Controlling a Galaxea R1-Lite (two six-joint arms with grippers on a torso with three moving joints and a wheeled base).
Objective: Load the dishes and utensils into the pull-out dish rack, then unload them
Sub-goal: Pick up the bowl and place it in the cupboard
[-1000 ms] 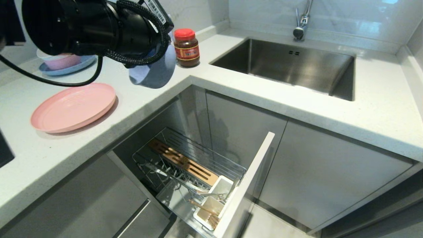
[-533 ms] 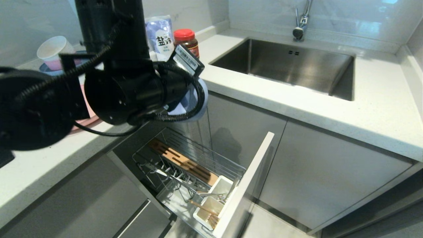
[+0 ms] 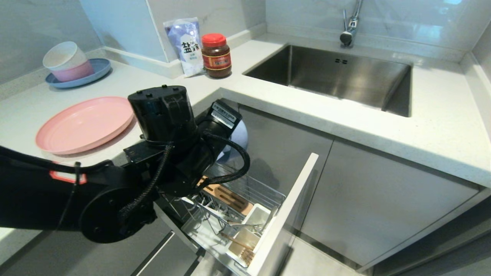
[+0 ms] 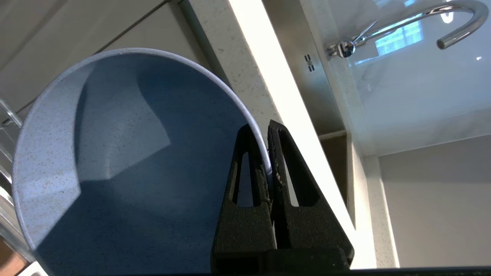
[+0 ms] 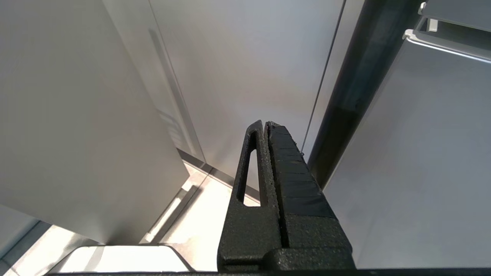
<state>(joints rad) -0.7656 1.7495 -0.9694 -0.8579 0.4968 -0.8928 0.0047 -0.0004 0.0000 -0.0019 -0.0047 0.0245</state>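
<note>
Blue-grey bowl (image 4: pixel 126 161) hangs above the rack (image 3: pixel 245 191), its rim pinched by the left gripper (image 4: pixel 267 153).

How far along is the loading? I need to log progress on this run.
Done: cutlery and chopsticks already sit in the white cutlery box of the pull-out dish rack. In hand: the left gripper pinches the rim of the blue-grey bowl above the rack. Left: seating the bowl, loading the pink plate from the counter, then unloading. The right gripper is parked, shut.
</note>
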